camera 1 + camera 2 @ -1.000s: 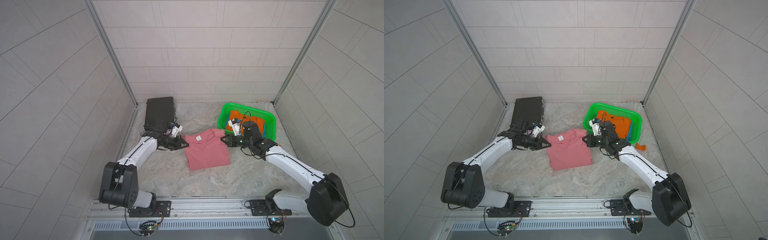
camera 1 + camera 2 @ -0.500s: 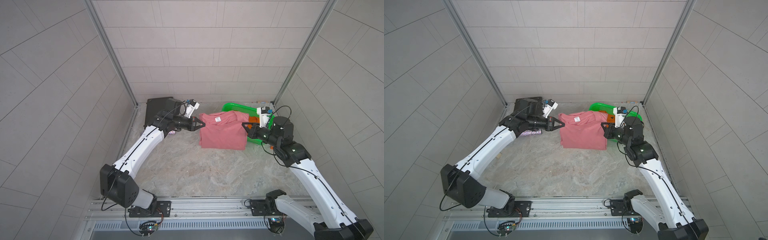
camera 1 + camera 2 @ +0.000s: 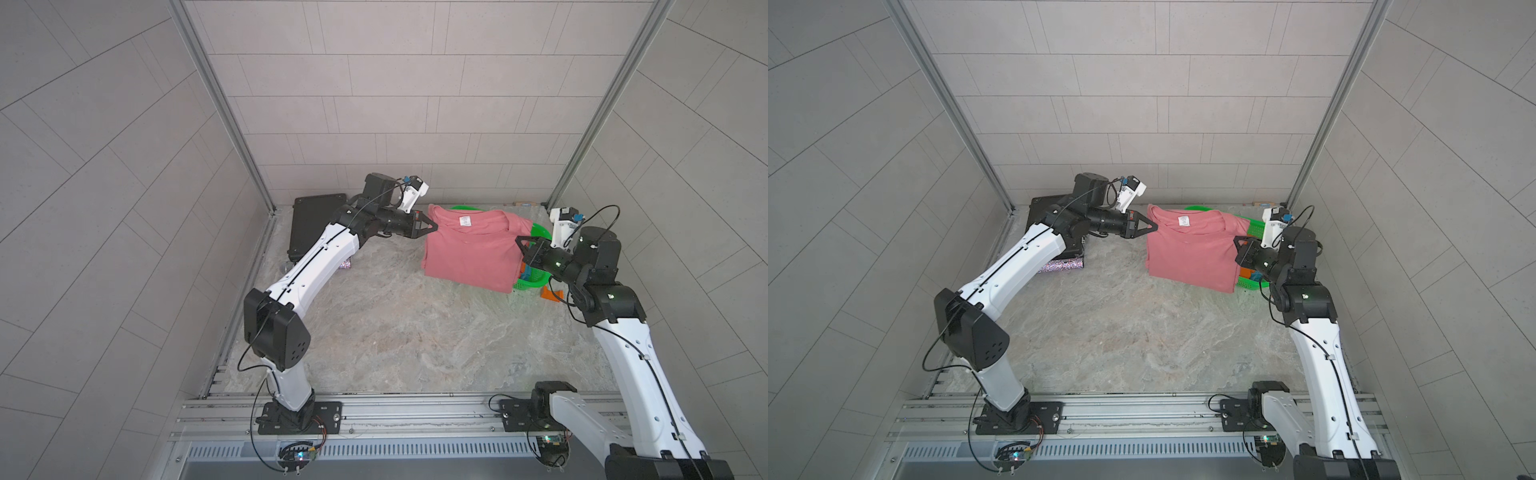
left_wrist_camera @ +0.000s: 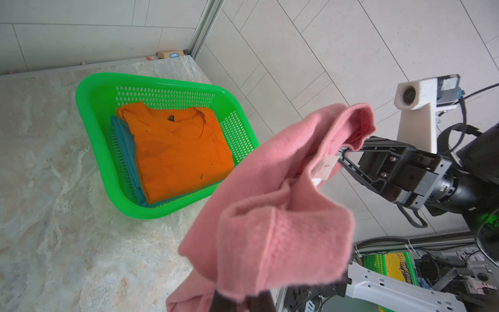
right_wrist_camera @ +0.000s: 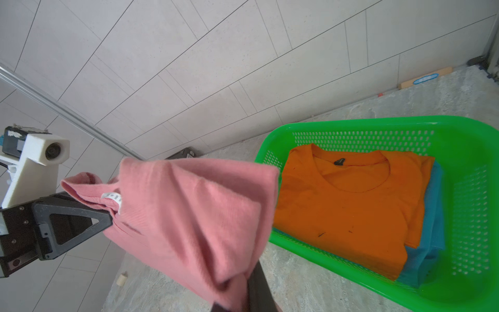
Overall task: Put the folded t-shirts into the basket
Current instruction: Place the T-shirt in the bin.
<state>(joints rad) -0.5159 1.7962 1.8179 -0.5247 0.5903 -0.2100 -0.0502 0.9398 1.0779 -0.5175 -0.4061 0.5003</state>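
The dusty pink t-shirt (image 3: 469, 249) (image 3: 1187, 253) with a white neck label hangs in the air, stretched between both grippers. My left gripper (image 3: 434, 225) (image 3: 1155, 227) is shut on its left shoulder corner. My right gripper (image 3: 519, 241) (image 3: 1236, 240) is shut on its right shoulder corner. The shirt covers most of the green basket (image 3: 536, 283) (image 3: 1252, 284) in both top views. The wrist views show the basket (image 4: 89, 121) (image 5: 472, 127) holding the folded orange t-shirt (image 4: 175, 151) (image 5: 345, 210) on top of the teal-blue one (image 4: 124, 143) (image 5: 432, 216).
A black hard-shell case (image 3: 311, 224) lies at the back left behind the left arm, with a glittery item (image 3: 1059, 264) at its front edge. A small orange piece (image 3: 550, 294) sits right of the basket. A small wooden block (image 4: 170, 54) rests against the back wall.
Both grippers have lifted the pink t-shirt off the table and carried it back and to the right, so it now hangs partly over the basket.
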